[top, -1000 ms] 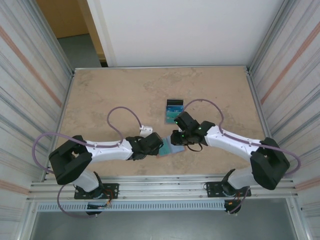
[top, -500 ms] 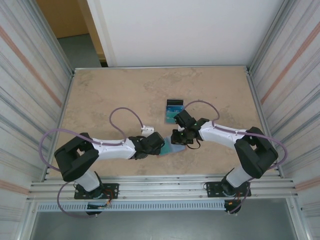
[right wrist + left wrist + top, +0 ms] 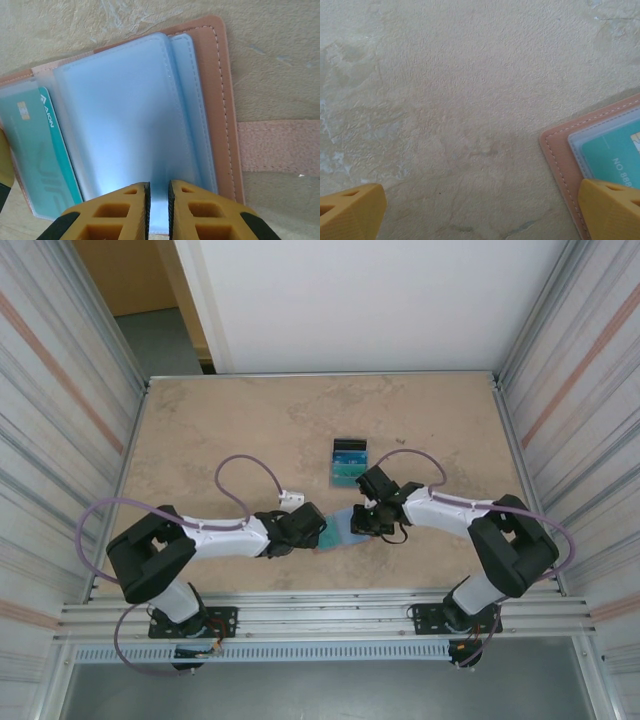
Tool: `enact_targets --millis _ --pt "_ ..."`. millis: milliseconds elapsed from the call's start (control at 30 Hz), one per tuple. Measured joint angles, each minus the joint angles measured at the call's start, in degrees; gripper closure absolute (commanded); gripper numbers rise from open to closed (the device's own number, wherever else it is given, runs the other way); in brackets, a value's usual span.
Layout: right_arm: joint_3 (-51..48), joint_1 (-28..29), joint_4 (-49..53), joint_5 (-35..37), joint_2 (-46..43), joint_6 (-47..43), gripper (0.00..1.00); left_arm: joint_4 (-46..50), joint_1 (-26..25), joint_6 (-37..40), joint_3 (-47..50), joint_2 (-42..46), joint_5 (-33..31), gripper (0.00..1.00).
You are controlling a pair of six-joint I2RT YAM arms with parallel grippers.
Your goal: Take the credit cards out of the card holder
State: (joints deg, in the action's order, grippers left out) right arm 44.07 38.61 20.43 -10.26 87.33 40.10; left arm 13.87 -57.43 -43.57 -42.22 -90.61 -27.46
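R gripper (image 3: 158,202) pinches a clear sleeve (image 3: 135,115) of the card holder (image 3: 222,100) to page it (L gripper (image 3: 480,210) wide open); next probably needs grip on teal credit card (image 3: 45,160).

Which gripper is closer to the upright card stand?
Right. The right gripper is just this side of the stand, at the wallet; the left gripper lies farther off, toward the near left.

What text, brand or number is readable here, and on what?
"AION": teal card in the card holder, right wrist view.
"NO 888", cut off: teal card, left wrist view.
Large pale lettering beside AION: unreadable.
Anything on the upright stand: too small.
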Motion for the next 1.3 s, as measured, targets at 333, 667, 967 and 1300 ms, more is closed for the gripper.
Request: enact_targets --millis 333,667,967,1300 --pt "-1.2 1.8 -0.2 0.9 -9.1 2.5 0.75 -0.4 0.1 0.0 0.6 0.5 0.5 0.01" --pt "2.2 5.7 -2.1 -1.6 -2.4 2.9 0.78 -0.7 0.2 0.0 0.7 0.5 0.9 0.01" --pt "6.2 7.2 -2.4 -3.3 3.5 2.1 0.78 -0.7 0.5 0.0 0.7 0.5 1.0 0.01" --pt "7.5 7.5 -1.8 -3.3 6.2 1.0 0.77 -0.7 0.5 0.0 0.7 0.5 1.0 0.01"
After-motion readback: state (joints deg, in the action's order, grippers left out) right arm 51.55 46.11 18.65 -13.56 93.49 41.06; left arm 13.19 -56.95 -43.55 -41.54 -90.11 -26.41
